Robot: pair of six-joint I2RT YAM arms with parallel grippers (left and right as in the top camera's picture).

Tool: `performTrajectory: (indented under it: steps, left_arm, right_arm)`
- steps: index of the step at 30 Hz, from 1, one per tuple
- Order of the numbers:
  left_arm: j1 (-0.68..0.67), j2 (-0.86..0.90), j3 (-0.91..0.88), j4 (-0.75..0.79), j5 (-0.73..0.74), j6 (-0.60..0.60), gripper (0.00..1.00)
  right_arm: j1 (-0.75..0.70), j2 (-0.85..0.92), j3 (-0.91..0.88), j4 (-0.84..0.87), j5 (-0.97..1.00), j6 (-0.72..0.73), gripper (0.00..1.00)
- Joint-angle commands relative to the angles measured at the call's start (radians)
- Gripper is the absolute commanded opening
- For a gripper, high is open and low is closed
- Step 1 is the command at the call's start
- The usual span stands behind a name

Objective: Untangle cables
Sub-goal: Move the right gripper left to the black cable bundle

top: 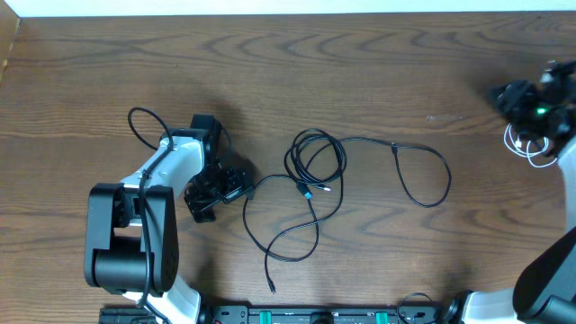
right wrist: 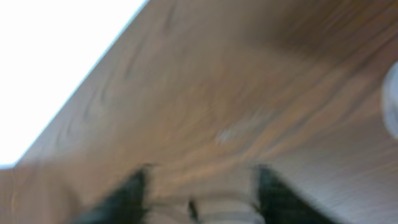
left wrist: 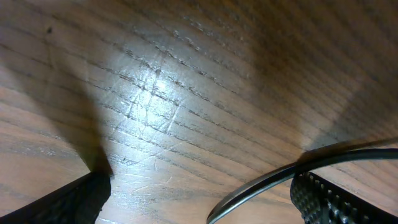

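A long black cable [top: 335, 142] lies in loose loops at mid-table, one end trailing toward the front edge. In the left wrist view a strand of this black cable [left wrist: 273, 180] runs between my left gripper's [left wrist: 199, 202] wide-open fingers, close to the right finger [left wrist: 336, 199]. Overhead, the left gripper [top: 216, 191] sits low at the cable's left end. At the far right lies a small white cable [top: 526, 151], with my right gripper [top: 526, 126] beyond it and to its left. The right wrist view is blurred. Its gripper [right wrist: 199, 199] has its fingers partly drawn in, with dark bands between them.
The left arm's own thick black wire [top: 144, 121] loops beside its wrist. The arm bases stand along the front edge [top: 297, 315]. A pale strip marks the table's far edge [top: 270, 7].
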Motion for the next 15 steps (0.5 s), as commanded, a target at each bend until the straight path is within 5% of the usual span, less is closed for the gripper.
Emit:
performTrajectory:
  steps: [1,2,8,15]
  left_arm:
    - [0.001,0.023,-0.011,0.020,-0.033,0.026,0.98]
    - [0.001,0.023,-0.011,0.019,-0.034,0.026,0.98]
    - [0.001,0.023,-0.011,0.020,-0.034,0.026,0.98]
    - [0.001,0.023,-0.011,0.019,-0.034,0.026,0.98]
  right_arm:
    - [0.079,0.002,-0.009,-0.045,-0.051,0.002,0.08]
    - [0.103,0.002,-0.013,-0.059,-0.051,0.002,0.01]
    - [0.288,0.002,-0.055,-0.078,-0.045,-0.050,0.01]
    - [0.569,0.002,-0.107,0.002,0.074,-0.050,0.38]
